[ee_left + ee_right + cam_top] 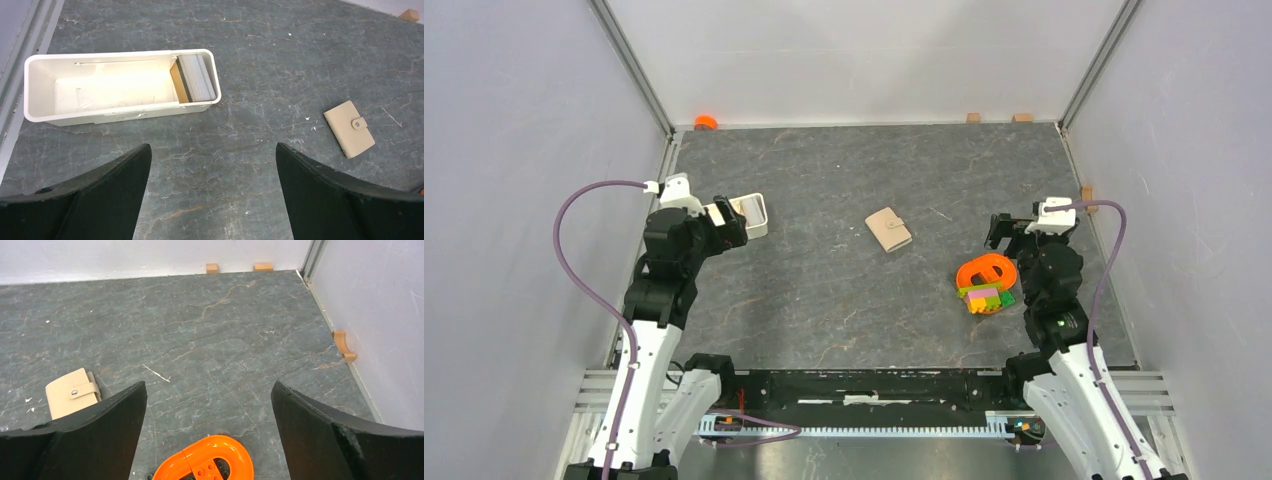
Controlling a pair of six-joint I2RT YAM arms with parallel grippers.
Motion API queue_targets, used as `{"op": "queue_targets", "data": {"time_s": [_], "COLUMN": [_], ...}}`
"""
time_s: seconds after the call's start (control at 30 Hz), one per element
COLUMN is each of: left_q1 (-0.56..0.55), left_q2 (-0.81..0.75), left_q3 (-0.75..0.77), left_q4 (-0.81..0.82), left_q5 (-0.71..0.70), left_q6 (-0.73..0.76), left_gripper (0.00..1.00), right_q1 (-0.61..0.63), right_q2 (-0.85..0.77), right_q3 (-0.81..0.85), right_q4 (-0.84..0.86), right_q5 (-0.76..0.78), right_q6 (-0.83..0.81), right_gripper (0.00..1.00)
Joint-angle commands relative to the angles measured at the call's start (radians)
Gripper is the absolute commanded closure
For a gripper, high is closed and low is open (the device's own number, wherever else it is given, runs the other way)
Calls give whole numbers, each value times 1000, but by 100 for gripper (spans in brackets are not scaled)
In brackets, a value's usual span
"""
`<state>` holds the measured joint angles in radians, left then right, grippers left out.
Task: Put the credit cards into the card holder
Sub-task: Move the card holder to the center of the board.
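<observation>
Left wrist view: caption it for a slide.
Open left pincer faces a white tray with cards stacked at one end; closed card holder lies apart.

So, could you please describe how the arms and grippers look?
The left arm and right arm have white lower links and black upper joints. A mauve cable loops to each white wrist camera. The left gripper and right gripper have broad black wedge-shaped fingers.

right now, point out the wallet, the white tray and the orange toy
wallet (349, 128), left wrist view, middle of its tan cover
white tray (110, 90), left wrist view, bare floor inside
orange toy (215, 444), right wrist view, top of its curved rim
</observation>
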<state>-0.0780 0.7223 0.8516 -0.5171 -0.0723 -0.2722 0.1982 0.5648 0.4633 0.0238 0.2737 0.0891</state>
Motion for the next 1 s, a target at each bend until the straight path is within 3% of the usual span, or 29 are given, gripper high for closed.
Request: {"op": "queue_targets", "data": {"time_s": [0.0,0.37,0.6,0.77,0.97], "left_q1": [5,2,-24,-24,-23], "left_q2": [2,50,118,113,98], "left_q3": [38,10,-20,-22,-33], "left_q4": [28,37,89,89,86], "left_q5": [1,140,323,326,322], "left_q6": [-25,-37,-111,-106,-108], "left_gripper": [0,0,0,0,0], "right_q1": [0,18,206,318,336], "right_q2": [18,240,536,758,961], "right_q3": [25,16,136,264,379], "right_q4": [10,141,88,47,59], "right_q5": [-94,-467,-331,-269,-228], "right_q6": [-7,119,93,66,57], "right_gripper": [2,2,1,13,21]}}
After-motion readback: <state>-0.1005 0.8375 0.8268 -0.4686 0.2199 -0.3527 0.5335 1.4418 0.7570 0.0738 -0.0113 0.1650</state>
